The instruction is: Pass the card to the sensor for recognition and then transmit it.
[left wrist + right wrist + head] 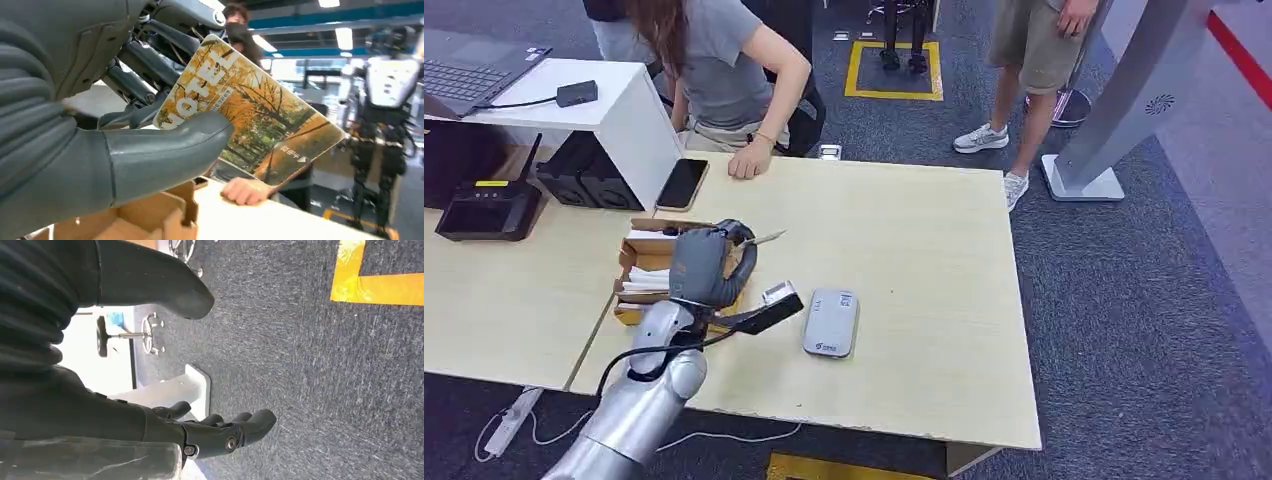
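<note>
The robot's left hand (709, 262) is raised above the pale wooden worktop (924, 250), over the open brown cardboard box (646, 262) of white cards; the left wrist view shows its thick grey thumb and darker fingers (145, 55) pinching a glossy card printed with yellow autumn trees and white lettering (245, 110), held tilted, one corner pointing away from the hand; the flat grey rectangular sensor pad (830, 322) lies on the worktop just to the right of the hand, apart from the card; a black smartphone (682, 184) lies near the far edge, beside the resting hand of a seated person in a grey shirt (724, 70); the right hand (220, 432) hangs over the dark blue carpet floor (310, 365), fingers loosely spread, gripping nothing.
</note>
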Robot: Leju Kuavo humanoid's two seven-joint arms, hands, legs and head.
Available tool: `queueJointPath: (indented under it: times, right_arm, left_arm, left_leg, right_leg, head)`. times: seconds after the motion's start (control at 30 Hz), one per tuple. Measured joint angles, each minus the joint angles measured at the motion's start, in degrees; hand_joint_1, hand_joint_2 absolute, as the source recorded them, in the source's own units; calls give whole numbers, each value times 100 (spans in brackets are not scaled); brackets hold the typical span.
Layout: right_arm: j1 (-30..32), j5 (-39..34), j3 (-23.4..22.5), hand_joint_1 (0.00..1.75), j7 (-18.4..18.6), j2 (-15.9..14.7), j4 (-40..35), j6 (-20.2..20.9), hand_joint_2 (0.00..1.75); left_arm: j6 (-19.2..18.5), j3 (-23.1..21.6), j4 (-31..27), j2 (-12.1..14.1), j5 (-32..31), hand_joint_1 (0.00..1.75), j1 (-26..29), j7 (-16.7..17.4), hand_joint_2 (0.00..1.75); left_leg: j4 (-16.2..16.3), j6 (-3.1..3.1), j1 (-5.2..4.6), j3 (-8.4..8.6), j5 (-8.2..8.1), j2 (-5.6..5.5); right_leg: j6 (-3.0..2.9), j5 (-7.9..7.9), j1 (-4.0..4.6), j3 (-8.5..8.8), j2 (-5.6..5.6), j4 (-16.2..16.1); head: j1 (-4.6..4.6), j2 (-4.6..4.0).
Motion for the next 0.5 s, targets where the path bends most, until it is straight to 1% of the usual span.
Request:
queueJointPath:
  times: [0.1, 0.17, 0.3, 0.43, 0.5]
  right_arm:
    - [1, 0, 22, 0, 0, -7, 0, 0, 175]
    - [2, 0, 33, 0, 0, -18, 0, 0, 175]
    - [1, 0, 42, 0, 0, -48, -2, -2, 175]
    - [3, -7, 46, 0, -26, -98, -2, -11, 175]
    - [0, -11, 48, 0, -44, -124, -2, -11, 175]
  left_arm:
    - [2, -269, 134, -15, -162, 175, -47, 20, 175]
    - [2, -372, 217, -31, -208, 175, -87, 29, 175]
    - [-24, -668, 379, -50, -608, 175, -189, 123, 175]
    - [-227, -1074, 505, -87, -916, 175, -315, 276, 175]
    - [-332, -1248, 560, -105, -966, 175, -386, 330, 175]
  left_leg:
    - [0, 0, 0, -1, 0, 1]
    - [0, 0, 0, -1, 0, 1]
    - [0, 0, 0, 0, 1, 0]
    - [1, 0, -1, -1, 0, 1]
    - [1, 0, -1, -1, 0, 0]
  right_leg:
    - [0, 0, 0, -1, 1, 0]
    - [0, 0, 0, -1, 1, 0]
    - [0, 0, 0, 1, -1, 0]
    - [1, 1, 0, 0, -1, 0]
    - [1, 1, 0, 1, 0, 0]
  head:
    - [0, 0]
    - [0, 0]
    - [0, 0]
    - [0, 0]
    - [0, 0]
